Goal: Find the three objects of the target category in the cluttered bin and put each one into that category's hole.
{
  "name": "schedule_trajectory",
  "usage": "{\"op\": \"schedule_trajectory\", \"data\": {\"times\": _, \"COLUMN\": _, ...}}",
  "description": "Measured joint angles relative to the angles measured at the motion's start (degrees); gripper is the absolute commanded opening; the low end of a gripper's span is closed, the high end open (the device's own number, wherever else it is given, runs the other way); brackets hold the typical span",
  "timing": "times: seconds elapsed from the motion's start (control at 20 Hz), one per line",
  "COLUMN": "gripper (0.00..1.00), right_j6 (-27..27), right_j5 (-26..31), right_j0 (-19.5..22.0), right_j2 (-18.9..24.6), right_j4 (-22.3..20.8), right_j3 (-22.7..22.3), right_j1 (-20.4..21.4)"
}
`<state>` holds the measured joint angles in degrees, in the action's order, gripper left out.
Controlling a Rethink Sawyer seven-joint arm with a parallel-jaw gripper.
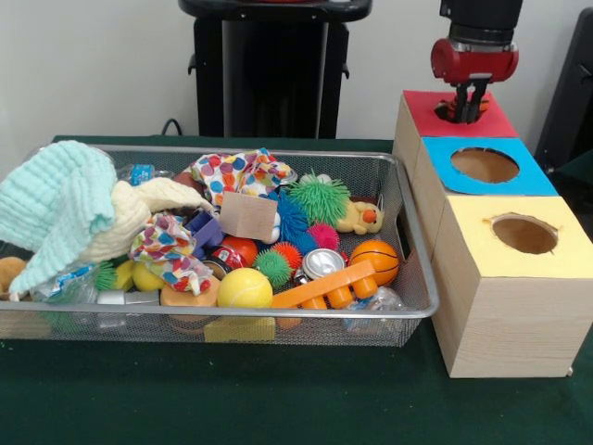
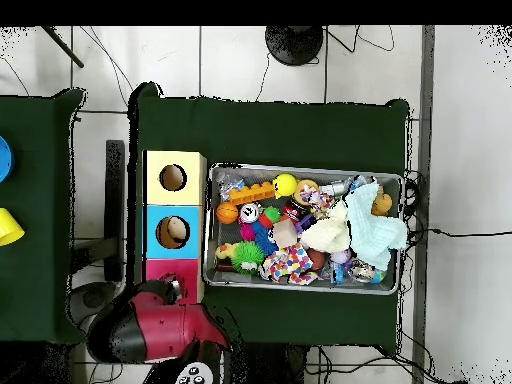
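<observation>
Heaped bin (image 1: 232, 320) toward table's left edge; duck (image 1: 361, 217) inside at its far right corner, beside green spiky ball (image 1: 320, 197). Open cloth along near edge. Gripper (image 1: 466, 109) dipped into red box's hole (image 1: 454, 111) at far right corner, not releasing; finger state: closed.

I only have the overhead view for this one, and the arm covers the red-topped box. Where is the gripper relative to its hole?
Observer: In the front view, the gripper points straight down, its tips at the round hole in the red-topped box.
Operator: Is it carrying a plush?
Observer: None shows at the tips. Anything lower would be hidden inside the hole.
Operator: Any plush in the bin?
Observer: Yes, a yellow duck plush lies beside the green spiky ball, near the far right corner of the wire basket.
</observation>
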<state>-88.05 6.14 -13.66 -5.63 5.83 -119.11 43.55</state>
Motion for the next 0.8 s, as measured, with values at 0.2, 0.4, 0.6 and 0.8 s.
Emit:
{"op": "schedule_trajectory", "data": {"times": 0.2, "gripper": 0.00, "right_j6": 0.00, "right_j5": 4.04, "right_j0": 0.00, "right_j2": -0.01, "right_j4": -0.01, "right_j3": -0.01, "right_j1": 2.30}}
{"op": "schedule_trajectory", "data": {"times": 0.4, "gripper": 0.00, "right_j6": 0.00, "right_j5": 9.74, "right_j0": 0.00, "right_j2": -0.02, "right_j4": -0.02, "right_j3": -0.01, "right_j1": 5.22}}
{"op": "schedule_trajectory", "data": {"times": 0.6, "gripper": 0.00, "right_j6": 0.00, "right_j5": 12.14, "right_j0": 0.00, "right_j2": -0.02, "right_j4": -0.04, "right_j3": 0.00, "right_j1": 6.60}}
{"op": "schedule_trajectory", "data": {"times": 0.8, "gripper": 0.00, "right_j6": 0.00, "right_j5": 12.28, "right_j0": 0.00, "right_j2": -0.02, "right_j4": -0.04, "right_j3": 0.07, "right_j1": 7.09}}
